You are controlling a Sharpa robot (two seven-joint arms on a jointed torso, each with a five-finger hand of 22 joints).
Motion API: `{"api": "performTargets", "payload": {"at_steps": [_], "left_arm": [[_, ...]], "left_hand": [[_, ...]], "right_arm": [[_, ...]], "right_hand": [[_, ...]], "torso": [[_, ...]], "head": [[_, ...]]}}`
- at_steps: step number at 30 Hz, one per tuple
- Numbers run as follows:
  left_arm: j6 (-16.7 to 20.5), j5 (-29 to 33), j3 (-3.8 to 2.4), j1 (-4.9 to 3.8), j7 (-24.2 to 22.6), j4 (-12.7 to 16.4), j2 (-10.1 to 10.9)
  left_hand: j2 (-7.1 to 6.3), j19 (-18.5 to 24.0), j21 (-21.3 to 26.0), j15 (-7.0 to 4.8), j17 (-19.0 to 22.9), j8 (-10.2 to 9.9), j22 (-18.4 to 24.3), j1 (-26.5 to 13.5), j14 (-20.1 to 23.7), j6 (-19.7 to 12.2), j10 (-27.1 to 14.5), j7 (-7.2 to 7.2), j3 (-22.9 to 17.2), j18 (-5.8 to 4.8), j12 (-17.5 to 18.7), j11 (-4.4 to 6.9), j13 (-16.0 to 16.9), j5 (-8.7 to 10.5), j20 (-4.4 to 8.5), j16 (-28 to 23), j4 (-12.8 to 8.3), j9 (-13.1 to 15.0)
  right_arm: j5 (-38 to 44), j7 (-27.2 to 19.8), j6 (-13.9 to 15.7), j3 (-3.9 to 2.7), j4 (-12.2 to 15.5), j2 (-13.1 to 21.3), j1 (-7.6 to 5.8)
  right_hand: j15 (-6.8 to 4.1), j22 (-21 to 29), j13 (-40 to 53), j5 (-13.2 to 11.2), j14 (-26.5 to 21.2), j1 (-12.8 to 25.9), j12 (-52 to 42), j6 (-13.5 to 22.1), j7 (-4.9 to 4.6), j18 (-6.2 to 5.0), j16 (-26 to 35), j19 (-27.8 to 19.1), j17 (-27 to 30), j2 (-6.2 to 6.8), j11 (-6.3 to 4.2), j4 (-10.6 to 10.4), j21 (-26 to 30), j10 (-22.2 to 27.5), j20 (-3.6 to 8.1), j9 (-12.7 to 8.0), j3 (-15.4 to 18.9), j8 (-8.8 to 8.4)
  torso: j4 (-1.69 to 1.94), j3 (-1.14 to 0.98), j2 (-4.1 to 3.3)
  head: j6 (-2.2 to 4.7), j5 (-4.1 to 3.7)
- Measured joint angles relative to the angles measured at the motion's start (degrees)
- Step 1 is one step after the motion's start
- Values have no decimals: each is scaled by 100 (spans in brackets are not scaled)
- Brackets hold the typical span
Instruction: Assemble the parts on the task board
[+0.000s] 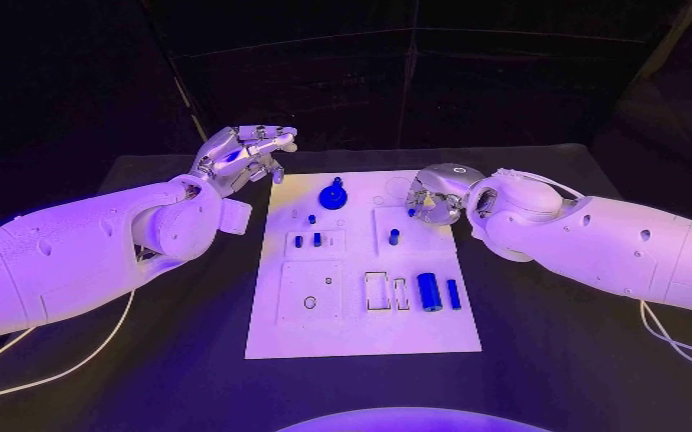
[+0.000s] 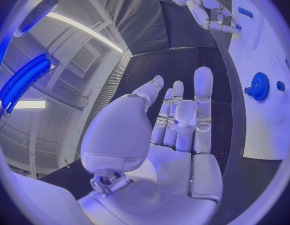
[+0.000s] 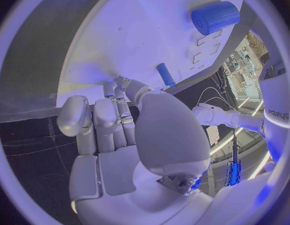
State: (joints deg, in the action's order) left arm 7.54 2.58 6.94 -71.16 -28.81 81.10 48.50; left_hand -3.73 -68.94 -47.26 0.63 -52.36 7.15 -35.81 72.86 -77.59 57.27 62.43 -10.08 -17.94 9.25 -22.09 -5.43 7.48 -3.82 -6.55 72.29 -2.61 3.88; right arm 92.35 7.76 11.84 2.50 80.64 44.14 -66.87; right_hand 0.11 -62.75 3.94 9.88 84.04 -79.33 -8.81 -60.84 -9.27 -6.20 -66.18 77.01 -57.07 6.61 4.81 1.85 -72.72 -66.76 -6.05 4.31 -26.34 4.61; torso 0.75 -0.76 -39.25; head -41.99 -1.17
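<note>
Our right hand (image 1: 433, 200) curls over the board (image 1: 361, 332), hold unclear; left hand (image 1: 245, 155) spread, empty. Next: seat a part.

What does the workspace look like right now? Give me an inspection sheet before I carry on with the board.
Surface: black table, bare around the plate.
Job's things: white task board in the middle; blue gear at its far end; blue cylinder and blue pin lying side by side near its right edge; smaller blue pieces mid-board.
Clutter: nothing seen.
Hands: left hand raised off the board's far left corner, fingers apart, holding nothing; right hand over the board's far right part, whether it holds anything cannot be told.
Cables: white cable under the left arm, another under the right.
Surroundings: dark backdrop.
</note>
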Motion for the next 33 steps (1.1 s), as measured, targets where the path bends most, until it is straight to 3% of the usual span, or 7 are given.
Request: {"api": "performTargets", "payload": {"at_steps": [29, 33], "left_arm": [[-39, 5, 0, 1, 83, -12, -2], [-40, 5, 0, 1, 87, -12, -2]], "left_hand": [[57, 0, 22, 20, 13, 0, 23, 57, 20, -7, -41, 7, 16, 0, -32, 1, 13, 0, 0, 0, -16, 1], [57, 0, 21, 20, 13, 0, 22, 57, 20, -7, -41, 7, 16, 0, -32, 1, 13, 0, 0, 0, -16, 1]], "right_arm": [[27, 89, -193, -31, -26, -85, -25], [68, 119, -187, -30, -20, -87, -24]], "right_hand": [[0, -86, 2, -41, 0, 47, -21, -102, 45, -1, -52, 0, -23, 1, -12, 25, -88, -93, 0, 5, -24, 0], [-44, -158, 7, -69, 0, 13, -34, -224, 81, -2, -88, 32, -58, -35, -54, 53, -148, -216, 32, 19, -51, 39]], "torso": [[-1, -1, 0], [-1, -2, 1]], "head": [[-55, 28], [-62, 29]]}}
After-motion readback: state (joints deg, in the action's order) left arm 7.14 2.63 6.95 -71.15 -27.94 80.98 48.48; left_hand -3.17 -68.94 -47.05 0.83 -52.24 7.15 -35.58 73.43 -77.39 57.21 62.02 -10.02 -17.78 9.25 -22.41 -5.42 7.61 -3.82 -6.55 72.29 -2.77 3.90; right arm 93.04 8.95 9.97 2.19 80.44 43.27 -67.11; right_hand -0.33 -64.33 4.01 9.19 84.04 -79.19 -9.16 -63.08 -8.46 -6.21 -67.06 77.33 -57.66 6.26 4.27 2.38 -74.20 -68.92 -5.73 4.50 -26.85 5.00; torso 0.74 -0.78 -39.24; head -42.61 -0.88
